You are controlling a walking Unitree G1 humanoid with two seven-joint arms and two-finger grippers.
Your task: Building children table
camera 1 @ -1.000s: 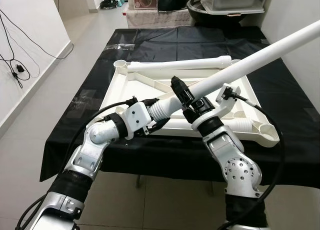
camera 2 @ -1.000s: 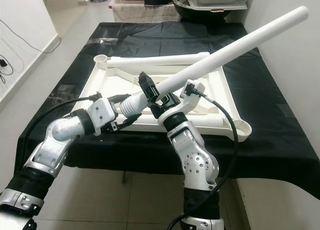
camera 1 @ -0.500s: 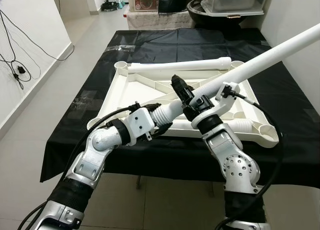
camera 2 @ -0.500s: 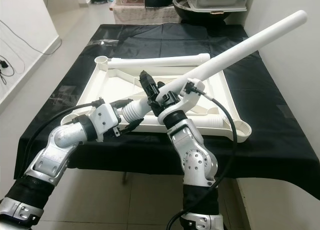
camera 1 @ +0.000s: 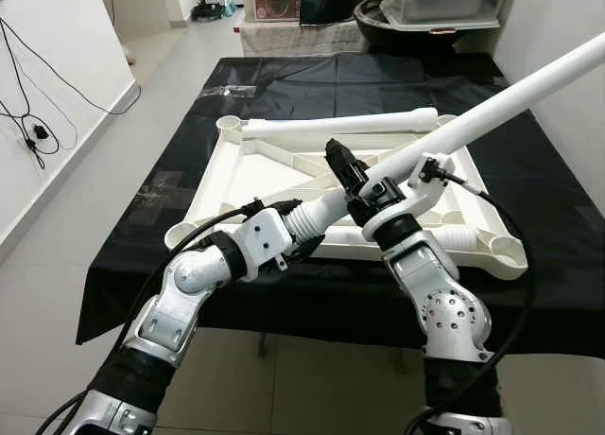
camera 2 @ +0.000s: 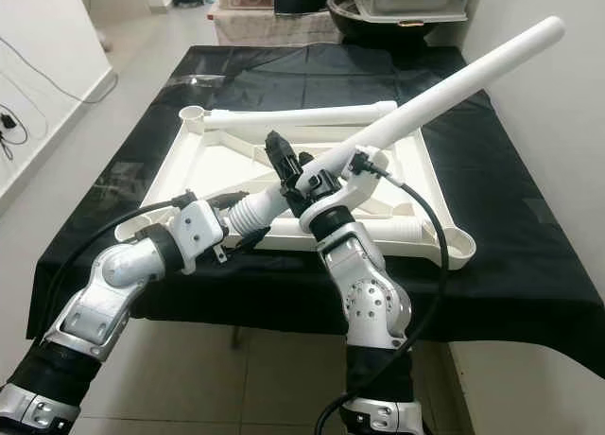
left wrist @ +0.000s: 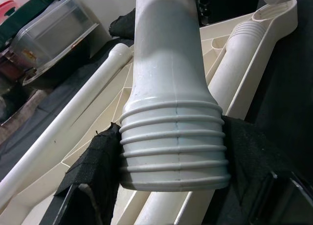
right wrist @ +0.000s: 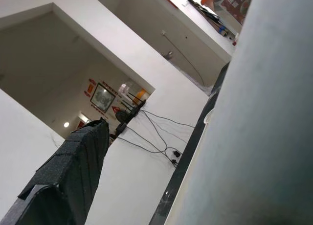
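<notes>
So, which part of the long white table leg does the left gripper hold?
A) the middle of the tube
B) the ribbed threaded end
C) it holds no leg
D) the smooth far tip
B: the left gripper has its black pads either side of the ridged rings at the near end of the white table leg, while the right gripper is open at the smooth tube further up.

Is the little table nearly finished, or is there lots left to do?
Lots left. The white tabletop lies upside down on the black cloth, with no leg standing in its corner sockets. One leg is in hand: the left end effector grips its ribbed end, the right end effector is open at the tube higher up. Two more legs lie loose on the tabletop.
</notes>
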